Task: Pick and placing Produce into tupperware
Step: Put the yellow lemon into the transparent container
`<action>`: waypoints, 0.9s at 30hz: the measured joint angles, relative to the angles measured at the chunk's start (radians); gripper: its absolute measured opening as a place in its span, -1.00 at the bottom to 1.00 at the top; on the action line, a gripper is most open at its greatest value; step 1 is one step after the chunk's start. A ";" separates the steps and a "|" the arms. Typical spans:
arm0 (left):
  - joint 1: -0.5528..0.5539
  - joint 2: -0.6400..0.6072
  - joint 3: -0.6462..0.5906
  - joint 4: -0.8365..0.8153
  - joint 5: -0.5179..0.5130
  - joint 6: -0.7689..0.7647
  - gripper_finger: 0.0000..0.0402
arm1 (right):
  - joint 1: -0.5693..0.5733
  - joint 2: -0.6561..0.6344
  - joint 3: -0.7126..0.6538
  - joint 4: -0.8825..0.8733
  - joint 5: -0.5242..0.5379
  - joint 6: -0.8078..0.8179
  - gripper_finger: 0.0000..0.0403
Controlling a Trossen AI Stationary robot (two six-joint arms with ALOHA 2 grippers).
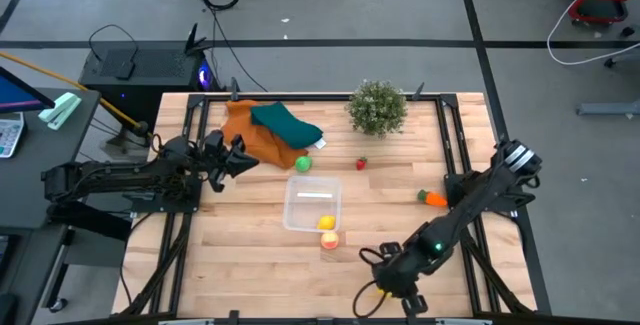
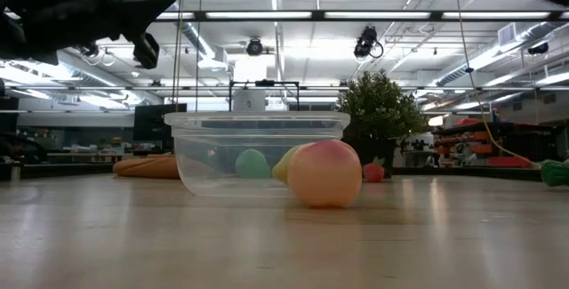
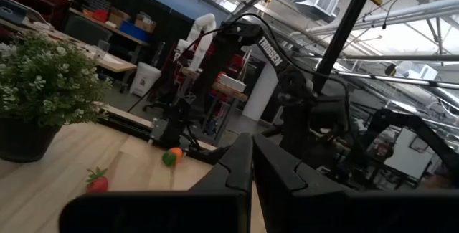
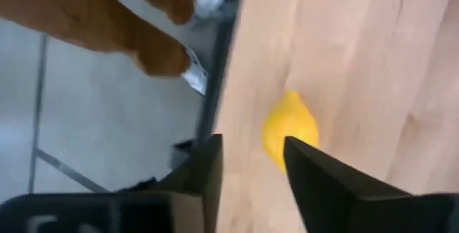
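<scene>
Here, R jaws apart by yellow produce [image 4: 289,129] — L jaws closed; carrot [image 1: 432,198] points leaf-end toward tupperware [image 1: 291,205].

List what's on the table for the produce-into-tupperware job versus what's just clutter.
Job: tupperware, yellow piece, peach piece, green piece, strawberry, carrot.
Lying about: potted plant, orange cloth, teal cloth.

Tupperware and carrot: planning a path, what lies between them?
Nothing: the high view shows bare table between the tupperware and the carrot.
</scene>
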 joint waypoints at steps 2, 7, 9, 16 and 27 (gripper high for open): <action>0.000 0.000 0.000 0.000 0.011 -0.003 -0.94 | -0.001 0.028 0.000 -0.002 0.001 0.000 -0.24; 0.000 0.000 0.000 0.000 0.025 -0.003 -0.92 | -0.001 0.090 0.000 0.001 0.006 -0.004 0.15; 0.000 0.000 0.000 0.000 0.025 -0.003 -0.91 | 0.002 0.106 0.000 0.003 0.006 -0.005 0.29; 0.000 0.000 0.000 0.000 0.025 -0.003 -0.94 | 0.025 0.108 0.000 0.005 0.004 0.010 0.64; 0.000 0.000 0.000 -0.009 0.025 -0.005 -0.89 | 0.111 0.172 0.000 0.021 0.029 0.112 0.76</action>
